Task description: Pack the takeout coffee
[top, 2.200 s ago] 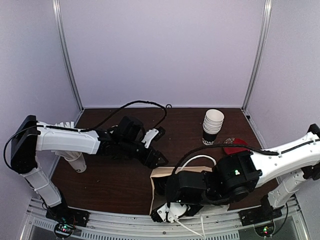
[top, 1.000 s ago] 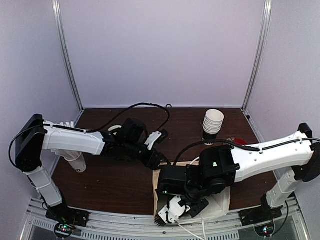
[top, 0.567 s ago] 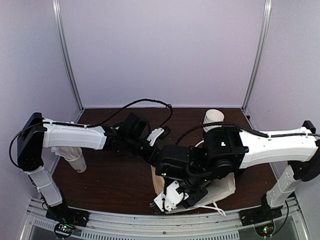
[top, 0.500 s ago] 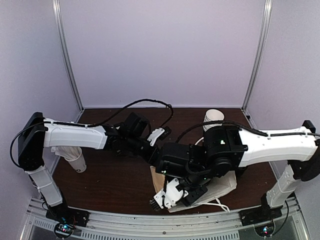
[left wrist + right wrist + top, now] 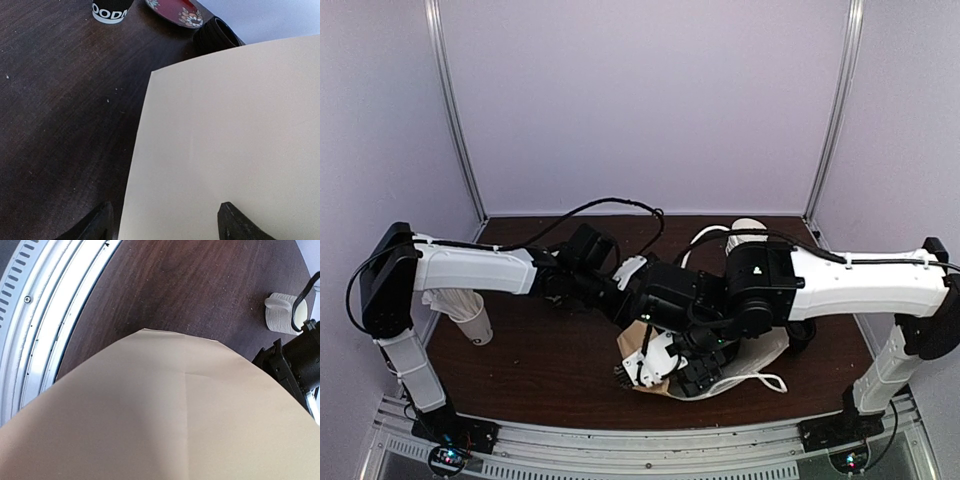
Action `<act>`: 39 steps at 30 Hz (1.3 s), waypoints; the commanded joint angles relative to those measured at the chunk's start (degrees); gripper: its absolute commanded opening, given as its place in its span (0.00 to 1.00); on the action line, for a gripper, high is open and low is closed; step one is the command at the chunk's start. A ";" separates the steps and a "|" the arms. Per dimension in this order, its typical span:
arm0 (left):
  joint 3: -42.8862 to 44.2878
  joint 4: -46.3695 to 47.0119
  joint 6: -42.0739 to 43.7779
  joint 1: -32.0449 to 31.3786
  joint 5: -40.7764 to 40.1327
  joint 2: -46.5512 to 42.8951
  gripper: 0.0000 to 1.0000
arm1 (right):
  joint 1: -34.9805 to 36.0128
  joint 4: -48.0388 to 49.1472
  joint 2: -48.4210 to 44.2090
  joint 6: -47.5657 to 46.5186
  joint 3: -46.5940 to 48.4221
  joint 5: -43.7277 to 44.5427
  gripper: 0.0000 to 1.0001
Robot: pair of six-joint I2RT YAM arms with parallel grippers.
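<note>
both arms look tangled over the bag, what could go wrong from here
The left arm and right arm crowd over the tan paper bag; they could collide or crumple it. The black paper cup with white lettering and black plastic lid sit just past the bag's edge; a shoved bag could knock them.

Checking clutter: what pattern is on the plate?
Red plate with small flowers; shows best in the left wrist view.
</note>
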 commanded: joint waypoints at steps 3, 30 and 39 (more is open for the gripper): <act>0.98 0.14 1.47 0.70 2.74 1.02 0.75 | -4.80 5.37 1.57 1.60 -0.63 -1.69 1.00; 0.52 -2.69 2.08 3.69 -4.91 -9.06 0.79 | -7.69 -1.59 3.29 4.88 7.14 -11.89 1.00; 5.81 -10.56 3.61 3.68 -15.68 -17.06 0.83 | -9.63 -2.79 3.48 5.11 14.43 -9.26 0.99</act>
